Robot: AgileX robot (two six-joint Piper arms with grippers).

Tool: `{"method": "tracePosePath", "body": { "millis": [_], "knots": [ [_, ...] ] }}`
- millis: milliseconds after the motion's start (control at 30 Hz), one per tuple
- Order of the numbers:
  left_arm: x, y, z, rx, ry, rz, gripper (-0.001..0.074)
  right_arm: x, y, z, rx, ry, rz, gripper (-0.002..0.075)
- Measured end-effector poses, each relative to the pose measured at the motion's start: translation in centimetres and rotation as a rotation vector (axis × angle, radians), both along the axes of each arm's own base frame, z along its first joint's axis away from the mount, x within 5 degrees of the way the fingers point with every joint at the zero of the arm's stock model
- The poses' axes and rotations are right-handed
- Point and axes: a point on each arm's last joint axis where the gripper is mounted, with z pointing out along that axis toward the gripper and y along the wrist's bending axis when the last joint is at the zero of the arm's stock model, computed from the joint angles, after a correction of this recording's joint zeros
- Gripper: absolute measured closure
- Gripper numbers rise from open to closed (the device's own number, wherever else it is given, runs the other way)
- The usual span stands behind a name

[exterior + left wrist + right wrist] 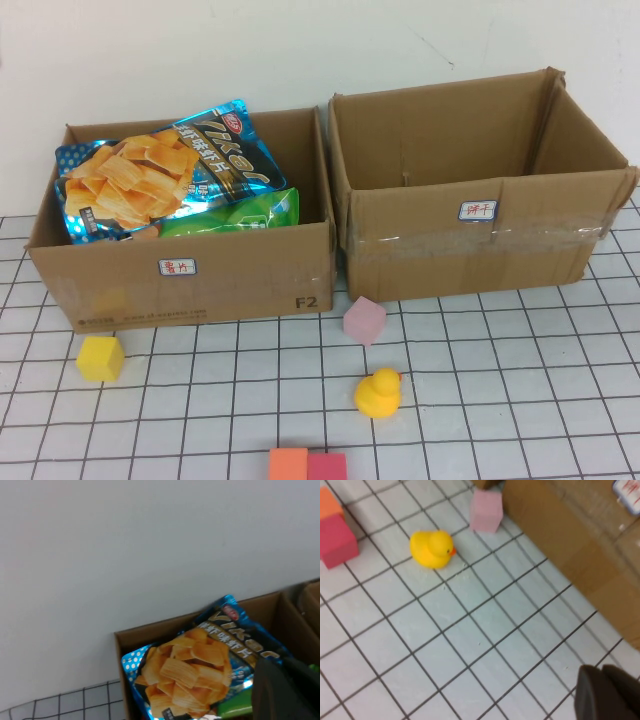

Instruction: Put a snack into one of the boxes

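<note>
A blue bag of potato chips (160, 170) leans inside the left cardboard box (190, 285), on top of a green snack bag (240, 212). The right cardboard box (470, 245) looks bare inside. Neither arm shows in the high view. In the left wrist view, my left gripper (280, 669) is shut and holds nothing, held high up and well away from the chip bag (200, 665) and the green bag (232, 707). In the right wrist view, my right gripper (601, 672) is shut and holds nothing, above the gridded table next to the right box's front wall (570, 545).
In front of the boxes, on the gridded table, lie a yellow cube (100, 358), a pink cube (364, 320), a yellow rubber duck (379, 392), and an orange block (288, 464) beside a red block (327, 466) at the near edge. A white wall stands behind the boxes.
</note>
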Motion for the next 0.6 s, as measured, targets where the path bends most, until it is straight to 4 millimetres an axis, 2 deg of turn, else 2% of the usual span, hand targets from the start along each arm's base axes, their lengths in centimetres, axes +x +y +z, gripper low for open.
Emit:
{"method": "tracePosePath", "body": {
  "millis": [167, 233, 367, 500, 600],
  "knots": [
    [-5.1, 0.7, -3.0, -0.057, -0.05, -0.039, 0.0736, -1.9, -0.2, 1.4, 0.016, -0.054, 0.014, 0.0727],
    [-6.6, 0.9, -4.9, -0.074, -0.059, -0.046, 0.0736, -2.7, -0.2, 1.8, 0.023, -0.069, 0.02, 0.0727],
    [-9.1, 1.4, -10.0, -0.084, -0.094, -0.053, 0.0736, -4.1, -0.4, 2.4, 0.037, -0.114, 0.02, 0.0727],
    [-11.2, 1.8, -15.4, -0.107, -0.115, -0.059, 0.0736, -5.8, -0.7, 1.3, 0.039, -0.126, 0.016, 0.0727],
    [-12.5, 2.1, -18.6, -0.112, -0.111, -0.06, 0.0736, -7.0, -0.9, -0.3, 0.041, -0.125, 0.004, 0.0727]
  ]
}}
